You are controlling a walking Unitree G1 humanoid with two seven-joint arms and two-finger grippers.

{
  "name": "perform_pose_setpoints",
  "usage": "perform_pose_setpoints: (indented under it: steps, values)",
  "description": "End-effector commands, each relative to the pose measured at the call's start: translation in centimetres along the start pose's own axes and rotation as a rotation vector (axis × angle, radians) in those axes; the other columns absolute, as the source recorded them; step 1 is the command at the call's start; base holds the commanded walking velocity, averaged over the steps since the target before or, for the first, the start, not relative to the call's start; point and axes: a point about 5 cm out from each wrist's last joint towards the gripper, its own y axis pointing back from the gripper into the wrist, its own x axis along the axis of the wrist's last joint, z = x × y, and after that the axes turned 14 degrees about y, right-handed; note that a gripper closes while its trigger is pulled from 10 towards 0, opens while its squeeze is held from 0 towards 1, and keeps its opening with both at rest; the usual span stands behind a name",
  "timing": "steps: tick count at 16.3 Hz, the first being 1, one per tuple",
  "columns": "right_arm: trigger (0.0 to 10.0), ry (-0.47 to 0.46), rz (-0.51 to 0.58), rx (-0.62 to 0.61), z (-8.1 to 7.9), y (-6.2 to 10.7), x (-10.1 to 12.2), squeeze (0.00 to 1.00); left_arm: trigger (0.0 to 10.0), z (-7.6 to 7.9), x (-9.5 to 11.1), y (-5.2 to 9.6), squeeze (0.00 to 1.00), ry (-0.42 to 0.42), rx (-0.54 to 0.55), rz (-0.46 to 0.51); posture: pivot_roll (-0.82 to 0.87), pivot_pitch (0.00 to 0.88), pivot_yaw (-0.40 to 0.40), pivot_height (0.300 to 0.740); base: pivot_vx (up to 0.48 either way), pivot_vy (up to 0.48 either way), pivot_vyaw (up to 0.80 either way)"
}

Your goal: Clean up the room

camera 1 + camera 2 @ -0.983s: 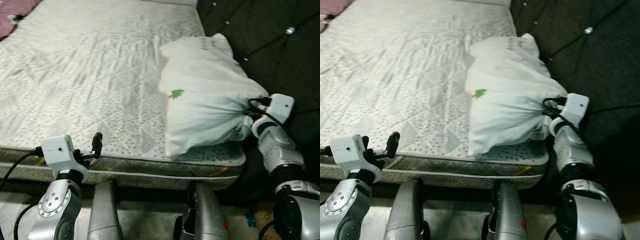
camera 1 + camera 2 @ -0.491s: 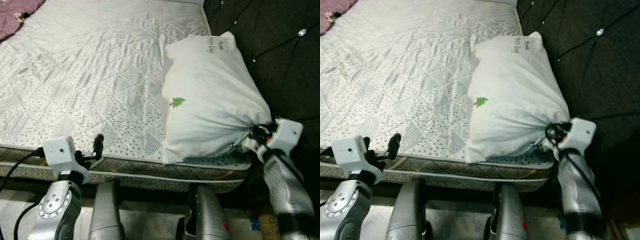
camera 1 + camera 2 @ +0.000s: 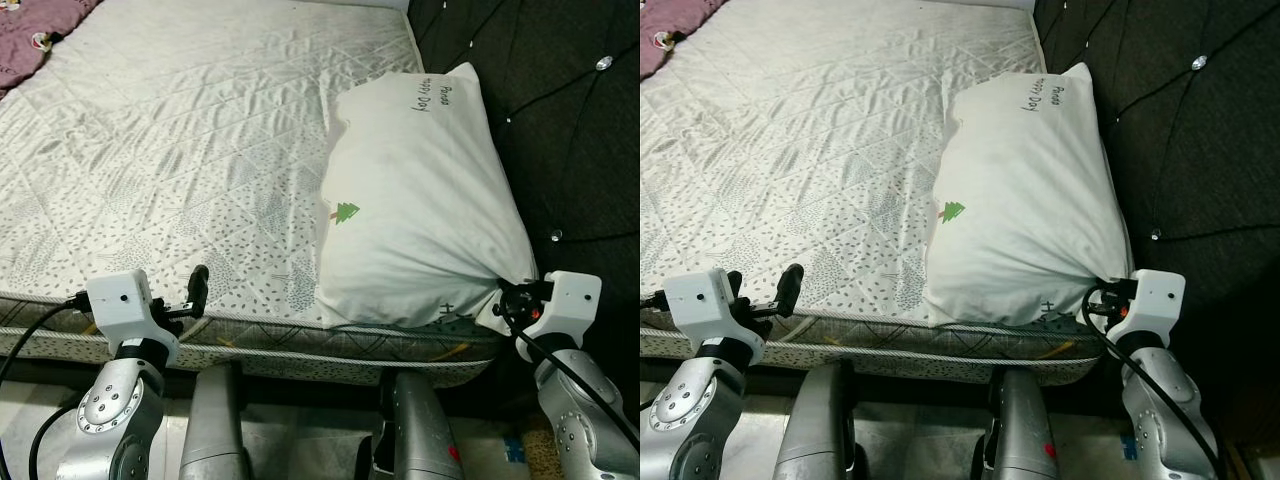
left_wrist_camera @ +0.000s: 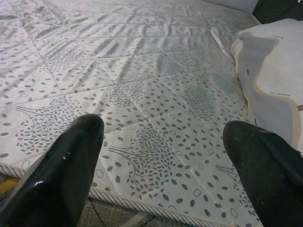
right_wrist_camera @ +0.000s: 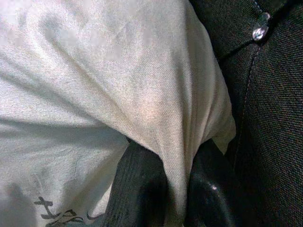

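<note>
Pillow (image 3: 425, 200) corner in right hand (image 3: 506, 300)

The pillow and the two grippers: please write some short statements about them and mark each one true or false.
1. The right gripper is shut on a corner of the white pillow. True.
2. The pillow lies on the floor. False: it lies on the mattress, beside the dark headboard.
3. The left gripper holds a blanket. False: it is open and holds nothing.
4. The pillow bears a small green tree. True.
</note>
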Motion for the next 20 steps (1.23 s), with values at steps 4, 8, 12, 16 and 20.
perform_pose_setpoints:
  steps: [4,8,12,16,20]
  values:
    - [0.0,0.042,0.054,-0.011,0.7,-3.1,2.3,0.00,10.0,0.2,-0.1,-0.2,0.00,-0.005,-0.008,-0.018,0.08,0.103,-0.053,0.541,0.000,0.000,0.00]
    - [3.2,0.065,0.046,-0.083,2.6,-5.3,3.9,0.00,10.0,-0.2,0.0,0.0,0.00,-0.008,0.026,-0.014,0.08,0.113,-0.068,0.541,0.000,0.000,0.00]
    - [10.0,0.135,0.104,-0.028,1.2,-5.2,4.2,1.00,10.0,-0.3,-0.1,0.0,0.00,-0.001,0.045,-0.021,0.08,0.116,-0.064,0.541,0.000,0.000,0.00]
    - [10.0,0.218,0.178,0.018,0.3,-4.8,5.2,1.00,10.0,-0.2,-0.1,-0.1,0.00,0.025,0.047,-0.013,0.06,0.111,-0.059,0.541,0.000,0.000,0.00]
    - [10.0,0.236,0.105,0.191,-2.9,-1.3,1.5,1.00,10.0,0.9,-0.8,-0.4,0.00,0.023,0.010,-0.028,0.03,0.095,-0.051,0.541,0.000,0.000,0.00]
